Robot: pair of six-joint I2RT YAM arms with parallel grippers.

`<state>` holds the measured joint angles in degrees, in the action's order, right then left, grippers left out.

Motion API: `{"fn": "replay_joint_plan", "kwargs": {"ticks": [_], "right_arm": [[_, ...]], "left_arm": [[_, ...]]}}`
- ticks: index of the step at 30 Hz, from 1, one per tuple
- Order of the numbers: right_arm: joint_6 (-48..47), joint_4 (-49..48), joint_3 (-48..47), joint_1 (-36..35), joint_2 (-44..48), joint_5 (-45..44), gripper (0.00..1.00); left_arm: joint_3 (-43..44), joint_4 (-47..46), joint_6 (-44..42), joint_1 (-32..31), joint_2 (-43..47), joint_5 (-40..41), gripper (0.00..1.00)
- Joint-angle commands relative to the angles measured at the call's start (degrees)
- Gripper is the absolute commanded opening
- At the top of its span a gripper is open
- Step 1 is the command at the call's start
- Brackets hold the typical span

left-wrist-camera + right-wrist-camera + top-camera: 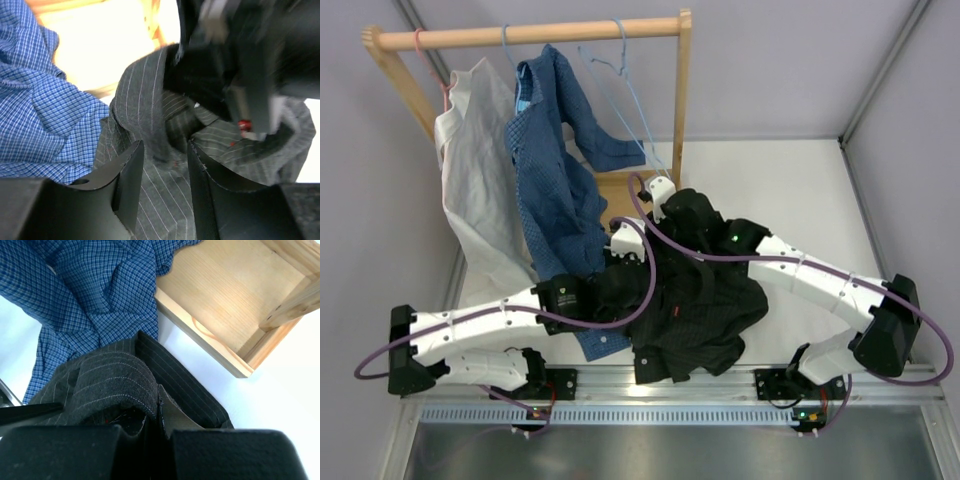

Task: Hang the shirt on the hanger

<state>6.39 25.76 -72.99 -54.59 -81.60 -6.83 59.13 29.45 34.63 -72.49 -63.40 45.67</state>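
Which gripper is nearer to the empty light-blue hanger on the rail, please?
Right. In the overhead view, the right gripper is just below the bottom of the hanger, holding the black shirt; the left gripper is lower down, further from it.

- No words, numbers, brand names or signs can be read anywhere in these views.

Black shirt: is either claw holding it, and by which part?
The right claw is shut on a folded edge of the shirt. The left claw sits open around another fold, not pinching it.
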Motion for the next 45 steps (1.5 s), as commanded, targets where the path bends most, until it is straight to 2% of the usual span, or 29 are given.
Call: {"fn": "replay_joint_plan", "kwargs": {"ticks": [1,4,7,12,16,17,18,21,22,27,32,34,39,45], "right_arm": [[1.87,-0.45,-3.65,-0.87,0.65,-1.17,0.0],[2.31,-0.45,-3.65,-0.87,1.09,-0.99,0.0],[2.66,-0.53,-3.47,-0.87,1.53,0.59,0.0],[3.45,-0.71,-2.16,-0.87,2.41,0.86,0.0],[4.76,-1.24,-1.01,-0.7,3.9,0.59,0.03],[5.2,-1.24,-0.84,-0.52,4.6,0.5,0.08],[5.64,-1.06,-0.75,-0.35,5.05,0.5,0.28],[6.88,-0.97,0.3,0.45,8.38,1.11,0.66],[7.05,-0.97,0.83,0.71,9.61,2.86,0.68],[6.09,2.97,2.85,4.31,18.22,5.42,0.73],[3.19,6.58,-2.32,9.05,20.61,6.3,0.75],[0.57,7.2,-6.61,10.37,19.21,7.87,0.76],[-4.27,11.24,-19.45,10.64,8.67,9.91,0.75],[-9.46,12.12,-33.16,10.73,-3.29,2.1,0.7]], "left_arm": [[0.28,1.22,1.31,-0.11,-1.46,3.28,0.43],[-0.6,1.92,2.72,0.06,-2.52,5.74,0.43],[-0.95,1.84,3.42,0.15,-4.01,8.37,0.37],[-1.04,1.49,5.0,0.24,-5.16,11.9,0.0],[-2.35,-0.26,4.04,0.24,-3.49,10.06,0.0],[-3.05,-0.53,3.52,0.24,-2.88,9.36,0.0],[-3.49,-0.8,3.43,0.24,-1.39,8.13,0.0],[-5.33,-1.33,3.25,0.33,1.16,5.84,0.0],[-5.78,-1.15,3.42,0.33,3.26,4.79,0.0],[-9.2,-1.59,2.64,0.59,8.2,0.48,0.0],[-10.27,-1.5,2.19,0.59,10.13,-1.19,0.0],[-10.44,-1.5,2.46,0.51,10.31,-1.37,0.0],[-10.71,-1.5,2.63,0.51,10.22,-1.72,0.0],[-10.79,-1.5,2.9,0.51,10.4,-2.16,0.0]]}}
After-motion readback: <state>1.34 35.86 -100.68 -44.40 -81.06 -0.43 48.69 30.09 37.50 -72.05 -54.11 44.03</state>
